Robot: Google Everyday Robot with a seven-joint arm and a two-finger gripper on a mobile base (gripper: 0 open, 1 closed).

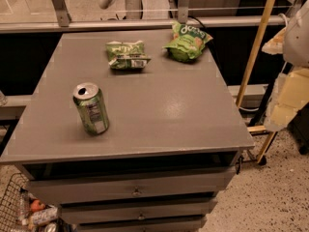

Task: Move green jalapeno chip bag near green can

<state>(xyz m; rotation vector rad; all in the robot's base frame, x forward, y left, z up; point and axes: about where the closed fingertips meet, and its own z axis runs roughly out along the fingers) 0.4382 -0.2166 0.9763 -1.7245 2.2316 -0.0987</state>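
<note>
Grey tabletop [169,105] | green jalapeno chip bag [126,55], green can [91,108] apart | gripper [288,98] off-right

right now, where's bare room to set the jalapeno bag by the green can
Bare top right of the green can, out to the table edge, and between it and the green jalapeno chip bag. Crowded at the back, by the brighter bag. The gripper hangs off the table's right.

jaws far right, free tabletop [169,105] beside can [91,108]

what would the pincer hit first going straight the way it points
The pincer hangs right of the table, seemingly pointing down; probably the floor first, though depth is unclear.
</note>
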